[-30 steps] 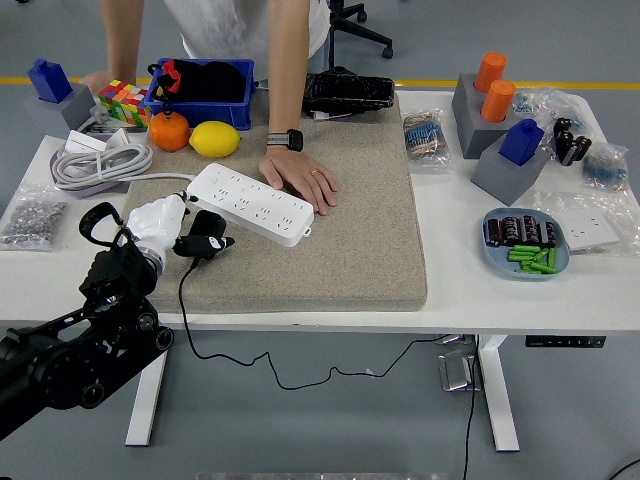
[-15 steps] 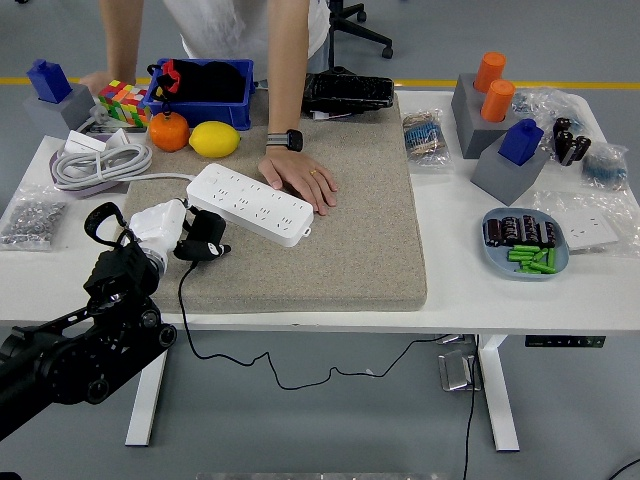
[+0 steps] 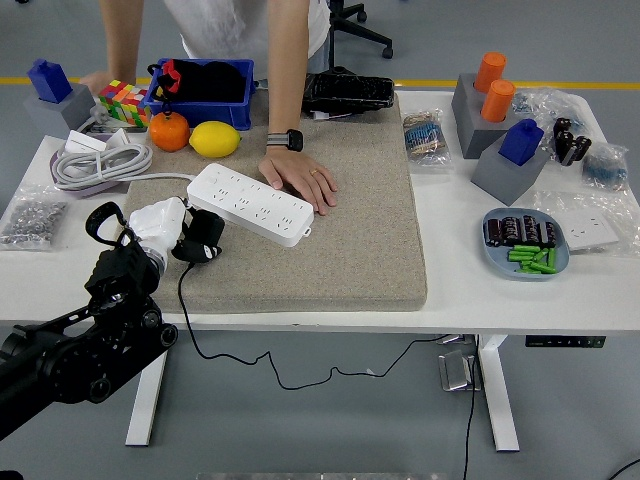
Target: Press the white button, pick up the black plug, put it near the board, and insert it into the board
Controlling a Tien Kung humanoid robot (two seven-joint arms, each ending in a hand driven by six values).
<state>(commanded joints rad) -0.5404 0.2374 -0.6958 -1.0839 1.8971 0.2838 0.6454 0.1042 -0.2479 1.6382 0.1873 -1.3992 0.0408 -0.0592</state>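
1. Far left of frame: bag of small metal parts (image 3: 30, 220) on the white desk (image 3: 470, 290). Above it, a coiled white cable (image 3: 95, 162). Blue block on a grey stand (image 3: 52, 90) in the upper left corner.
2. Left arm comes in from the lower left. Left hand (image 3: 165, 225) is white, sits at the left edge of the beige mat (image 3: 340, 230), fingers clenched on the black plug (image 3: 203, 238).
3. Black plug is just beside the near left end of the power strip (image 3: 250, 204), at its lower side. Can't tell if it touches the strip. Its black cord (image 3: 250, 368) drops off the desk's front edge and hangs below.
4. Power strip is white, lies diagonally on the mat, running from upper left to lower right.
5. Upper left, behind the strip: colour cube (image 3: 122, 102), orange (image 3: 170, 131), lemon (image 3: 215, 139), blue bin (image 3: 200, 92) with black contents.
6. Person at the far side: one hand (image 3: 298, 178) flat on the mat, touching the strip's far edge, watch (image 3: 286, 140) on the wrist. Other arm is down at the upper left by the cube.
7. Top centre: black packet (image 3: 347, 92) at the mat's far edge.
8. Right: bag of parts (image 3: 424, 134), grey stands with orange cylinders (image 3: 492, 85) and a blue block (image 3: 521, 141), blue plate (image 3: 527, 245) with dark and green pieces.
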